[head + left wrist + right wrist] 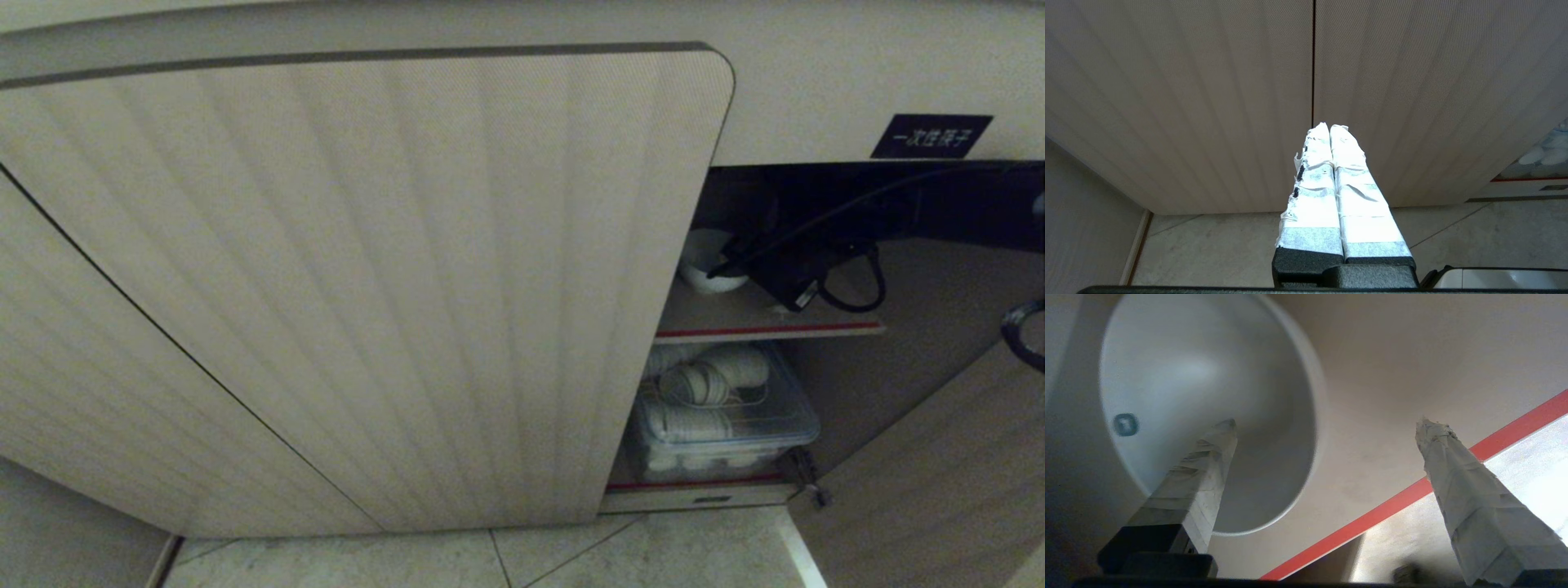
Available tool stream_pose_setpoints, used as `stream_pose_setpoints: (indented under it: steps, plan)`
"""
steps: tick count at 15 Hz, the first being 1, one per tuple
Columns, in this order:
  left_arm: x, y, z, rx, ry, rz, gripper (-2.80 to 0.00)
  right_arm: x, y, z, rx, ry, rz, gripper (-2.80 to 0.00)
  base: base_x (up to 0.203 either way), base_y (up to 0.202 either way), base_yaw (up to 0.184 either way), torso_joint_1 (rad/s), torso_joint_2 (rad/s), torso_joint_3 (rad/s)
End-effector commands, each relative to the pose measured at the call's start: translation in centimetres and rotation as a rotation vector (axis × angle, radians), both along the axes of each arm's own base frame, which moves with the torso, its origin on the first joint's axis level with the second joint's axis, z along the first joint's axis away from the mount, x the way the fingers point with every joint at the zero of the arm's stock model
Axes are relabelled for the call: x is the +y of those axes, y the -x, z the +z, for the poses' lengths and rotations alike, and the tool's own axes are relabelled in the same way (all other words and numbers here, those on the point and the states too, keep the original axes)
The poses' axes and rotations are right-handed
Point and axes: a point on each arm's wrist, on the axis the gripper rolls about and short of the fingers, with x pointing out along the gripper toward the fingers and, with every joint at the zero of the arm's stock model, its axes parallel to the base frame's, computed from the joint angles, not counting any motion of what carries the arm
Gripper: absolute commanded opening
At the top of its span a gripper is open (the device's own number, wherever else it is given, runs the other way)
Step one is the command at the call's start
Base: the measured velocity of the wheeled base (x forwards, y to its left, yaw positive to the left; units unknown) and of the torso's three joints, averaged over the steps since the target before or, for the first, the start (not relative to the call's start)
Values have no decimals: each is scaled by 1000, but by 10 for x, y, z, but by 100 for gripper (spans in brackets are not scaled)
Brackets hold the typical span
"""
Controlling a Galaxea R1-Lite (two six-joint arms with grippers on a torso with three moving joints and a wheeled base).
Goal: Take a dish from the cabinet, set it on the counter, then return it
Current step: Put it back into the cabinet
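White and glossy, the bowl sits back on the cabinet's upper shelf, my right gripper spread wide with one finger over it, so only withdrawing remains, I judge.

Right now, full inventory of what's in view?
bowl: 1, white, upper cabinet shelf, upright
shelf: 1, beige with red front edge, inside cabinet
clear box: 1, holds white items, below the shelf
ribbed doors: 2, beige, left of the opening
label: 1, black with white characters, above the opening
floor: pale tiles
right gripper: open, one finger over the bowl
left gripper: shut, facing the doors
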Motion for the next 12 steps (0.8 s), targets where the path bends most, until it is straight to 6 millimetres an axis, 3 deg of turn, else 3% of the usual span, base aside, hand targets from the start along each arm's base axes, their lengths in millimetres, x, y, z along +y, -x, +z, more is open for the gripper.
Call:
stream_pose_setpoints:
  steps: [1, 12]
  plan:
    - [0, 0, 0, -1, 0, 0, -280, 1, 0, -1, 3, 38, 15, 0, 0, 0, 0, 0, 0, 0]
    - [0, 0, 0, -1, 0, 1, -280, 8, -2, 0, -66, 223, 72, 0, 0, 0, 0, 0, 0, 0]
